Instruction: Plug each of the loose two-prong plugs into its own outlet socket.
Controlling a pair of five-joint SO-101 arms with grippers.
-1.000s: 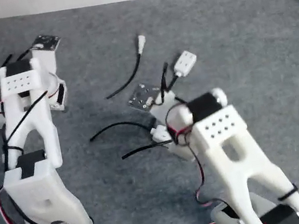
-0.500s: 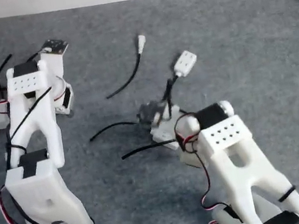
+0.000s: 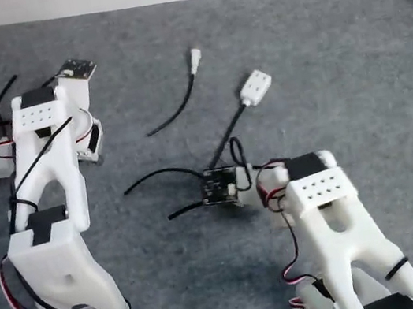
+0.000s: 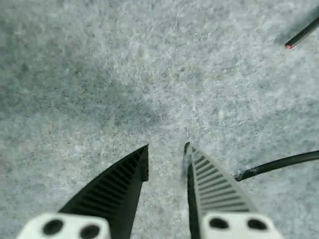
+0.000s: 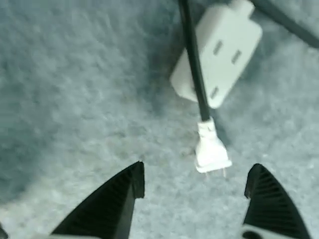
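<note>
As I judge it, the step in hand was the grasp of the white two-prong plug [image 5: 212,155] by the right hand [image 5: 197,170], whose black fingers were wide open and held nothing. The plug lay flat on the counter [image 3: 349,57] just ahead of the gap between the fingers, nearer to one of them and touching neither. Its two thin metal prongs pointed back toward the hand. To do this well, the hand should probably first be centred over the moulded body, then lowered and closed across its sides. It should not close on the prongs or on the cord [image 5: 192,59], so that the prongs are free and level for the slots. The cord was black, round and rather stiff-looking. It ran from the plug over the outlet block [image 5: 222,52], a smooth white plastic piece with rounded corners and pairs of narrow slots, so a pull on the cord might drag this light block. The counter was covered with grey, felt-like fibre, which probably gives good friction. In the high view a second plug [image 3: 195,59], also white on a curved black cord, lay at about 12 o'clock from the right hand, well apart. The left hand [image 4: 166,149], between 10 and 11 o'clock, had its ribbed fingers a little apart over bare felt, empty.
</note>
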